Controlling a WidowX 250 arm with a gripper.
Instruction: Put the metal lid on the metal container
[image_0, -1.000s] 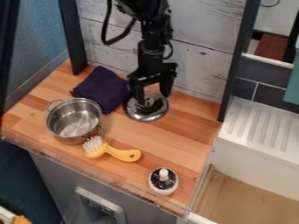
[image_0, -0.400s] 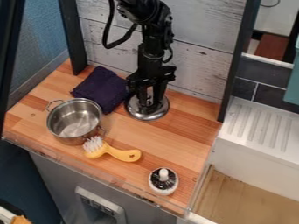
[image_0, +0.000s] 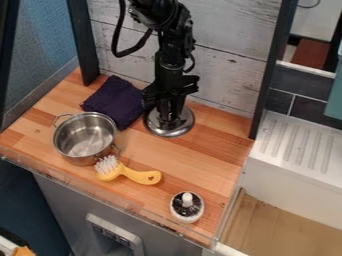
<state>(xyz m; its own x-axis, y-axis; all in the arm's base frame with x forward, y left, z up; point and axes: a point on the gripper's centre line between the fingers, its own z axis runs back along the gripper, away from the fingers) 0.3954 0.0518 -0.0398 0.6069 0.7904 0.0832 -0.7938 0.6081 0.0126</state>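
Black two-finger robot hand, hanging down over the back of the light-brown wood table, fingers drawn in, gripping the shiny round metal lid near its middle, where the dark knob is. Lid lies low and about level at the table surface, right of the folded dark purple cloth and just beside it, well apart from the pot.

Silver metal pot with two loop handles: upright at the left, mouth facing up, inside visible, in front of the cloth.

Yellow-handled brush with white bristles: lying down, bristle end by the pot's front-right handle, grip end pointing right. Can't tell if they touch.

Round white scrubber with dark bristles and a white knob: near the table's front edge, bristles up, right of the brush.

Whitewashed plank wall behind; white ribbed drainboard to the right.
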